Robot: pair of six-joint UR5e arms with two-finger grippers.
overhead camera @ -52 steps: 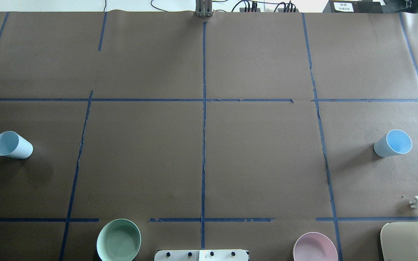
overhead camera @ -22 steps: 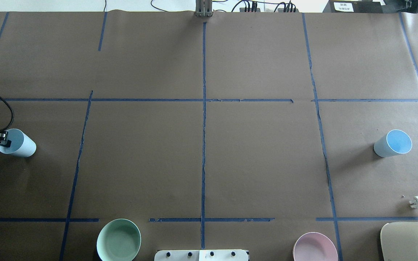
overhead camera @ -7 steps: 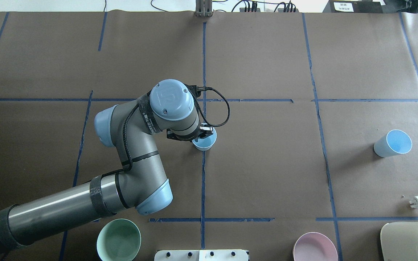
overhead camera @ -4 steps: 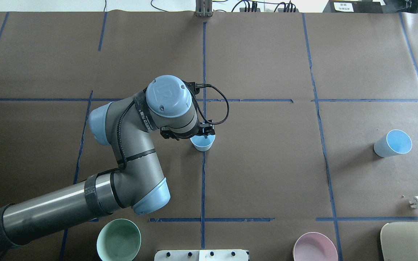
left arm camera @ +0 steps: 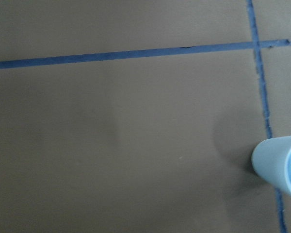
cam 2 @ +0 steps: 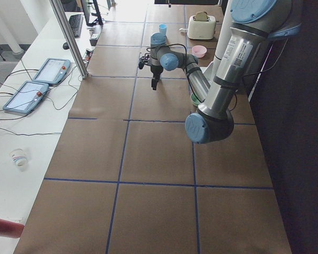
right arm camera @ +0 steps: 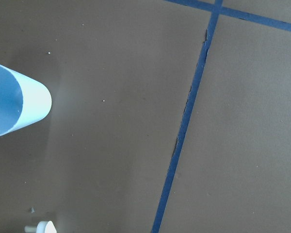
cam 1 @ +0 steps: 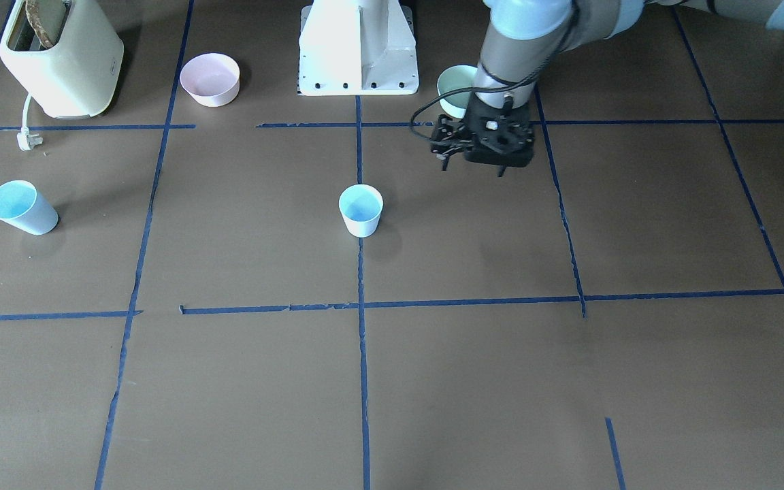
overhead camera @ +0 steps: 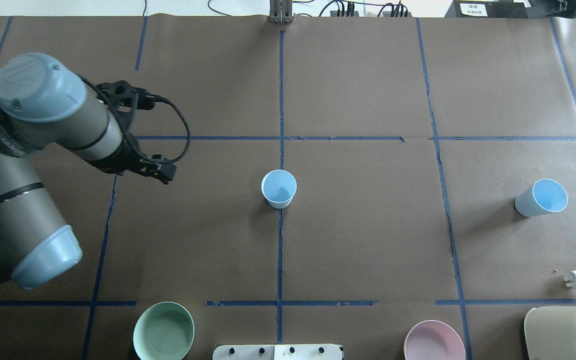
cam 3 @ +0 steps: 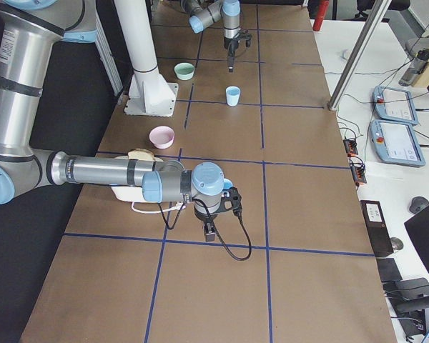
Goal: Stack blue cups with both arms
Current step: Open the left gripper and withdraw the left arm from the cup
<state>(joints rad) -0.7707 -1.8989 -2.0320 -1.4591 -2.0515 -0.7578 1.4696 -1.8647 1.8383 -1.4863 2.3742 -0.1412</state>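
2 cups: You had 2 small pale blue tapered plastic tumblers on the brown paper-covered table (overhead camera: 368,240), well apart, both standing with mouths up.
Centre cup (overhead camera: 279,188): It stood free on the long blue tape line (overhead camera: 280,250) down the middle, with nothing touching it.
Right-side cup (overhead camera: 541,198): It stood alone far over on the robot's right, its long axis vertical. The right wrist view caught it at the frame's left edge.
Left gripper (cam 1: 471,163): The black 2-finger gripper on the left arm hung above the table, off to the robot's left of the centre cup. Its fingers were spread and it held nothing.
Right gripper (cam 3: 209,230): It showed only in the right side view, low over the table, so you could not tell how far it was open.
Deciding relation: The right-side cup lay far nearer the right arm than the left, and the centre cup lay between the 2 arms.
Next move: By my reading, you needed the right arm to take the right-side cup from above and carry it leftward to the centre cup.
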